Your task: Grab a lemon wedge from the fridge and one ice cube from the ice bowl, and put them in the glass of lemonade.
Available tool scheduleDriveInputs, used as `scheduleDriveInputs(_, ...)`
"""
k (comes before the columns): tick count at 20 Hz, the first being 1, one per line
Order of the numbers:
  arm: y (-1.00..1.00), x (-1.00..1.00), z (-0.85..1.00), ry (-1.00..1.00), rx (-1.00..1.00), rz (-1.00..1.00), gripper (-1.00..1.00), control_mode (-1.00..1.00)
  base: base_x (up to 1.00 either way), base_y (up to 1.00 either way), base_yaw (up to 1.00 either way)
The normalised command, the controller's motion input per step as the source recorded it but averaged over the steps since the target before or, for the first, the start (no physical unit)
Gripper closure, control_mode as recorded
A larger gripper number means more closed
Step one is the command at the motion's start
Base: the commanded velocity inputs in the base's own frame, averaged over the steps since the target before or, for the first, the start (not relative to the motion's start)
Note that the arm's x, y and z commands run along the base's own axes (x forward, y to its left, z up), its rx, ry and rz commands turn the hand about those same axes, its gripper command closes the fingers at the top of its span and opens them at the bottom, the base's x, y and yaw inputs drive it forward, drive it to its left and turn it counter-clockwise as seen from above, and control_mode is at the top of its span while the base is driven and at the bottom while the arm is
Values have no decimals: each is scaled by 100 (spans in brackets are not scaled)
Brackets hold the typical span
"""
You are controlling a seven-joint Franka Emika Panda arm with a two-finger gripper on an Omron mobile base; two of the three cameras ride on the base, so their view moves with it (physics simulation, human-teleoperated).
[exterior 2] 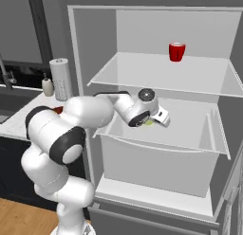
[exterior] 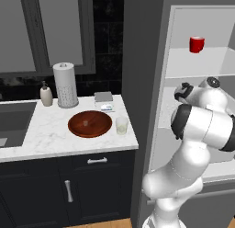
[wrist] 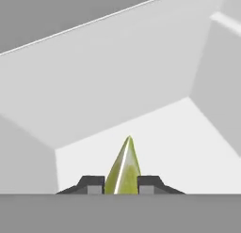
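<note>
The lemon wedge (wrist: 124,171), yellow-green and pointed, stands between my two dark fingertips (wrist: 93,183) in the hand view. My gripper (wrist: 121,185) is shut on it, low inside the fridge (exterior 2: 95,49), over the white floor of the middle compartment. From the right base view the gripper (exterior 2: 153,121) reaches into that compartment, with a sliver of the lemon wedge (exterior 2: 149,122) under the hand. On the counter left of the fridge (exterior: 137,61) sit the reddish-brown ice bowl (exterior: 73,127), with one ice cube (exterior: 85,123) in it, and the glass of lemonade (exterior: 121,125) just right of the bowl.
A red mug (exterior 2: 176,51) stands on the upper fridge shelf (exterior 2: 142,73). White compartment walls close in around the hand. On the counter (exterior: 46,139) are a paper-towel roll (exterior: 65,84), a soap bottle (exterior: 46,94), a small box (exterior: 104,100) and a sink (exterior: 13,121) at the left.
</note>
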Motion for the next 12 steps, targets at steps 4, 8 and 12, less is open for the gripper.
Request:
scheduleDriveInputs(4,1,-99,53,-42,-1,0,100,-100,0,0,0)
scheduleDriveInputs(8,0,-100,100,-12,6,-2,100,-100,0,0,0)
scheduleDriveInputs(12,0,-98,100,7,7,0,100,-100,0,0,0)
